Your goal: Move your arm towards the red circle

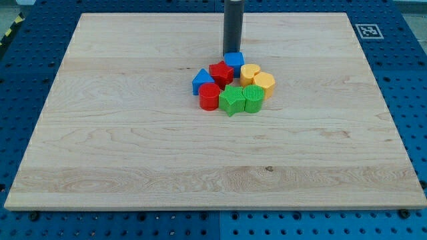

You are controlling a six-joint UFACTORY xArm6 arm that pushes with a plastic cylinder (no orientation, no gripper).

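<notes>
Wooden table (120,153) with clustered blocks. My tip (231,53), a bare rod with no tool to open or close, touches the far blue block (234,61); the red circle (209,97) lies at the cluster's near-left, not yet reached.

Bright, even light falls from overhead across the pale wooden desk (133,133), with no harsh glare on it. The cluster of blocks casts only short, soft shadows at its near side. Focus is sharp from near edge to far edge; wood grain reads clearly. Edges run straight, showing little distortion.
</notes>
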